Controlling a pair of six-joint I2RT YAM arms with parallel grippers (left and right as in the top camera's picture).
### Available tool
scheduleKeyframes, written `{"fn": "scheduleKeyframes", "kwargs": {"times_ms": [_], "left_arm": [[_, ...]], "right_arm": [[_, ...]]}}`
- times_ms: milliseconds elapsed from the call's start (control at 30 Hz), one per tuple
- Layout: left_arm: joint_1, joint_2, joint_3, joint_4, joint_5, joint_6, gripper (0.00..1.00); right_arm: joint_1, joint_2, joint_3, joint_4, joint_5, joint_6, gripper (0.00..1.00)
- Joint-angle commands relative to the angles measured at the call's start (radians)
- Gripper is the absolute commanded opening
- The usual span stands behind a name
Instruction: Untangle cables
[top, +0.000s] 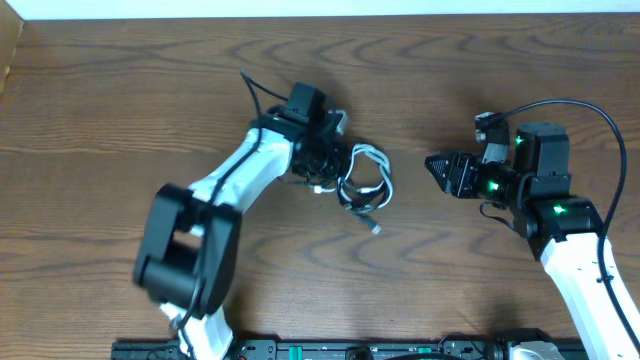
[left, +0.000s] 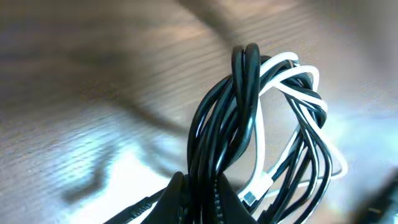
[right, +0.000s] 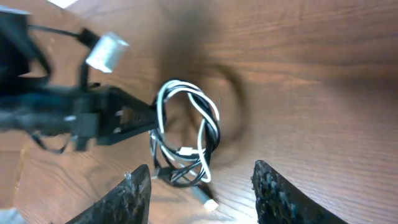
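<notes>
The cables (top: 366, 186) are a small tangle of thin black and white loops, lifted partly off the wooden table (top: 480, 70). My left gripper (top: 334, 168) is shut on the black strands at the tangle's left side. In the left wrist view its dark fingers (left: 176, 194) pinch the black cords, and the cables (left: 249, 112) loop up above them, white twisted around black. My right gripper (top: 432, 163) hangs a little to the right of the tangle, open and apart from it. From its wrist the cables (right: 186, 134) dangle ahead of the gripper (right: 202, 177), nothing between the fingers (right: 134, 193).
A white plug end (top: 376, 229) trails on the table below the tangle. Thicker black wires (top: 570, 105) arch over the right arm, and another (top: 252, 92) runs off the left wrist. The table's far edge runs along the top.
</notes>
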Motion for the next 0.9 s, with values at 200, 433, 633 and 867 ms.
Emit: {"fn": "scheduleKeyframes", "kwargs": {"times_ms": [200, 433, 633, 867], "left_arm": [[0.007, -0.125, 0.014, -0.011, 0.206, -0.063, 0.07], [0.007, -0.125, 0.014, -0.012, 0.206, -0.063, 0.07], [0.007, -0.125, 0.014, -0.012, 0.206, -0.063, 0.07], [0.006, -0.125, 0.014, -0.021, 0.210, -0.063, 0.08]], "right_arm": [[0.119, 0.008, 0.019, 0.169, -0.005, 0.242, 0.37], [0.214, 0.097, 0.019, 0.314, 0.007, 0.392, 0.37], [0.271, 0.236, 0.019, 0.433, 0.011, 0.492, 0.36], [0.277, 0.357, 0.019, 0.546, 0.005, 0.528, 0.35]]}}
